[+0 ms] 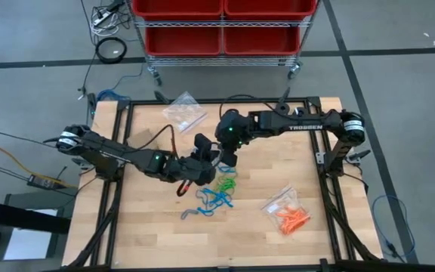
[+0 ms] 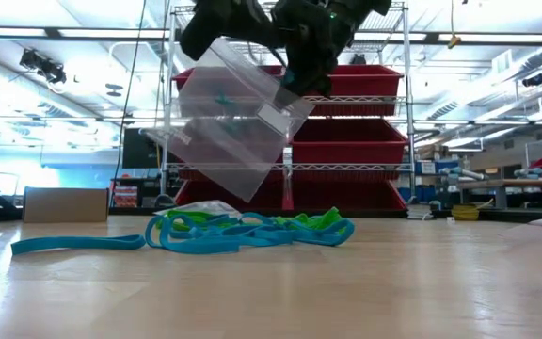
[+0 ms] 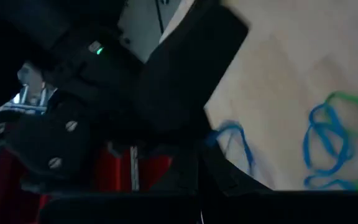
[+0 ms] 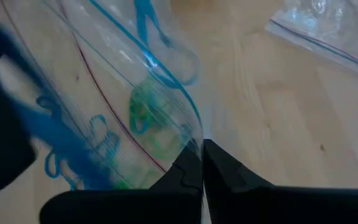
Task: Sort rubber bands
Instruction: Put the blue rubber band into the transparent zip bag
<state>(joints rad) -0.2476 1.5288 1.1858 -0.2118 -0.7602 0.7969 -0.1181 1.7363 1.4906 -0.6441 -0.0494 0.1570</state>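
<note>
A clear plastic bag point(image 2: 229, 122) hangs tilted above the table's middle, with a blue rubber band point(image 2: 222, 97) inside it. My left gripper point(image 1: 202, 162) is shut on a blue rubber band and my right gripper point(image 1: 229, 155) on the bag's upper part, close together. Below them a loose heap of blue and green rubber bands point(image 1: 217, 193) lies on the wood, and one blue band point(image 2: 73, 245) stretches out toward the table's left. Orange rubber bands point(image 1: 291, 219) lie at a second clear bag point(image 1: 282, 200) on the right. My left gripper holds the blue rubber band at the bag and comes at it from the table's left, slanting a little down. Its own wrist view is partly blocked by the other arm, but the blue band shows at the fingertips. The bag hangs clear of the table. My right gripper pinches the bag's edge point(image 4: 194, 144) between its two fingers, at the strip along the bag's mouth point(image 2: 288, 105). The fingers slant down from the table's right and far side. The bag hangs below them, lifted clear and tilted.
A third clear bag point(image 1: 183, 109) lies flat near the table's far edge. A metal shelf with red bins point(image 1: 221, 26) stands beyond that edge. Bare wood shows along the near edge and at the near left.
</note>
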